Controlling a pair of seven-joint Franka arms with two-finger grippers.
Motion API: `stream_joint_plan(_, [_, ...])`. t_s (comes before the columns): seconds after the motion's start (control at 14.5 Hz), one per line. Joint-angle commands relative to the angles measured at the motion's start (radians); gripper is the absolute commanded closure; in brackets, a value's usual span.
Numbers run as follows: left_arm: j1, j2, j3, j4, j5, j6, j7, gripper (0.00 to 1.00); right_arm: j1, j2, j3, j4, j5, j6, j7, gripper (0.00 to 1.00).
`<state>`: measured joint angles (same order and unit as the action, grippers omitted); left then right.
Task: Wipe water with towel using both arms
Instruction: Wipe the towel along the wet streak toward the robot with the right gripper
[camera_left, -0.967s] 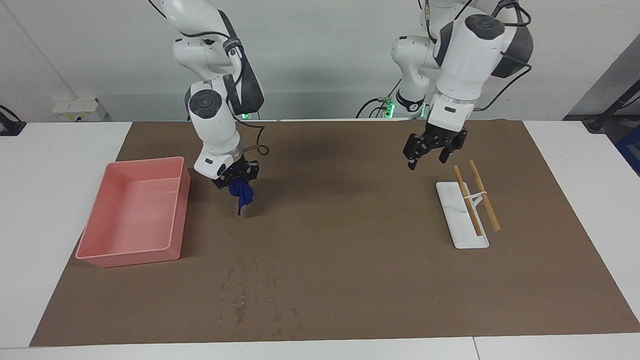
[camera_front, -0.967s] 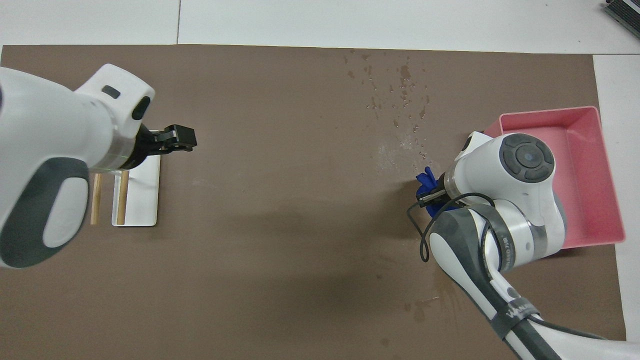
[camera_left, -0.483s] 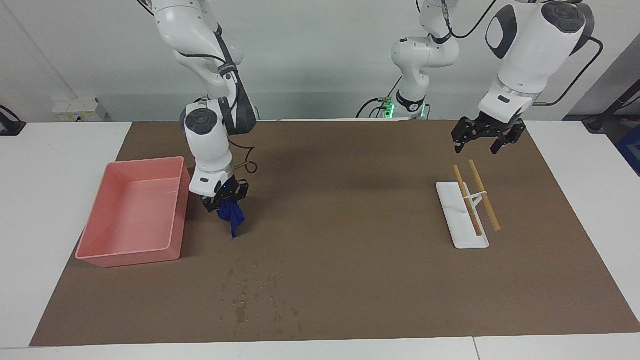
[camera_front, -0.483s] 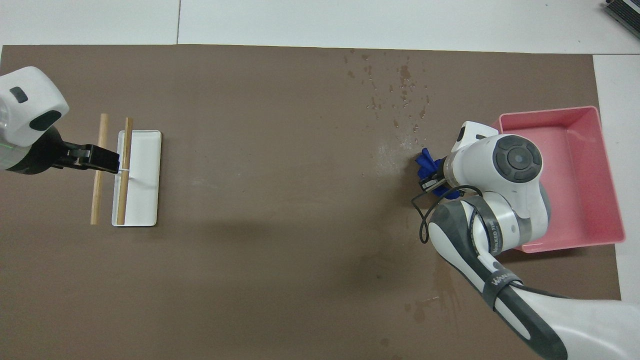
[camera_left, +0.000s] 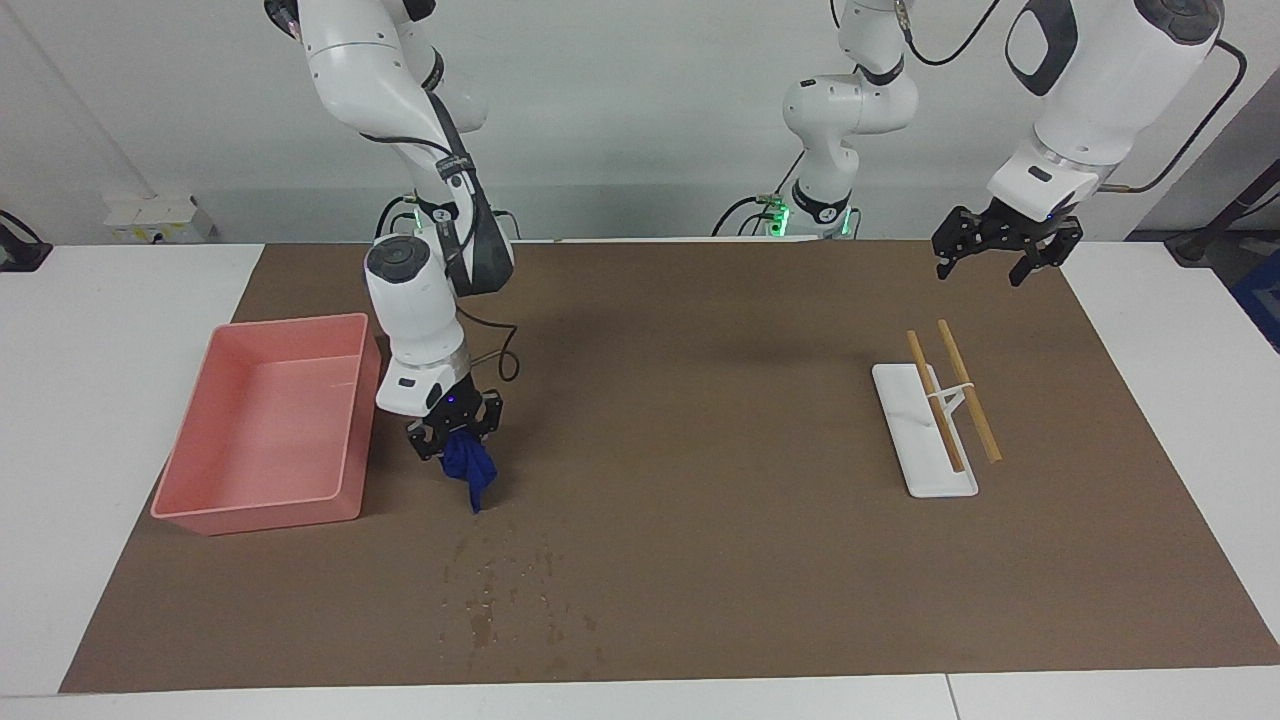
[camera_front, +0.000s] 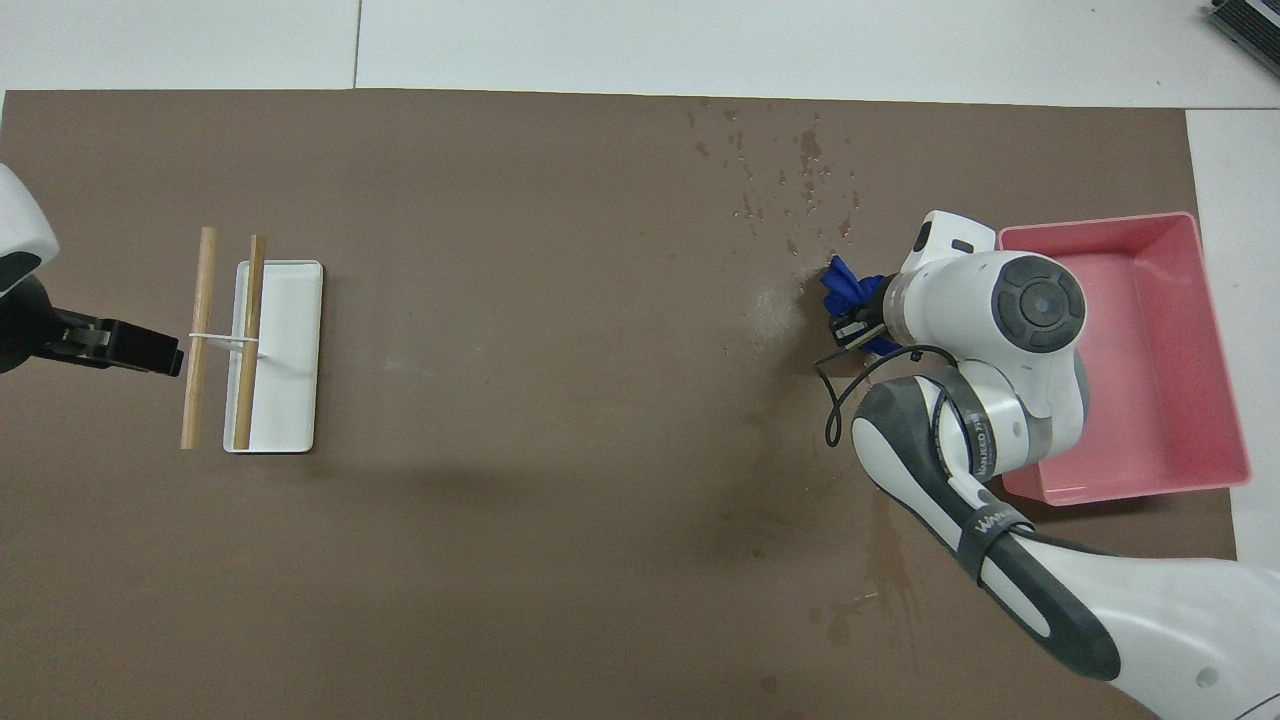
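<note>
Both tools differ: our right tool (camera_left: 456, 437) grips the hanging towel (camera_left: 472, 472) near the water (camera_left: 500, 590); our left tool (camera_left: 1003, 252) hangs spread wide.

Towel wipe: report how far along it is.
Done: the right gripper is shut on the towel, beside the pink tub. In hand: the towel hangs over the mat just short of the water. Left: the specks look unwiped. The open left gripper waits, raised near the white stand.

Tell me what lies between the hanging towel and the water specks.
Nothing: bare brown mat separates the towel, held by the right gripper, from the water, clearest in the facing view.
</note>
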<state>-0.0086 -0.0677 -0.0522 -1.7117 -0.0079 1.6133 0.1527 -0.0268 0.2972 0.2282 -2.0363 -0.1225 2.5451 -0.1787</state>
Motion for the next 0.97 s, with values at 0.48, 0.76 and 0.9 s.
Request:
stream_joint_plan(0.48, [0.032,0.048,-0.015,0.139,-0.035,-0.104,-0.007,0.0,-0.022,0.05,0.019,0.002,-0.019,-0.15,0.033,1.0])
stream_joint_plan(0.76, [0.041,0.051,-0.018,0.139,-0.049,-0.104,-0.007,0.0,-0.025,0.023,0.02,-0.01,-0.003,-0.308,0.035,1.0])
stream_joint_plan(0.9, [0.044,0.042,-0.021,0.127,-0.047,-0.113,-0.009,0.0,-0.025,0.007,0.02,-0.031,0.009,-0.353,0.033,1.0])
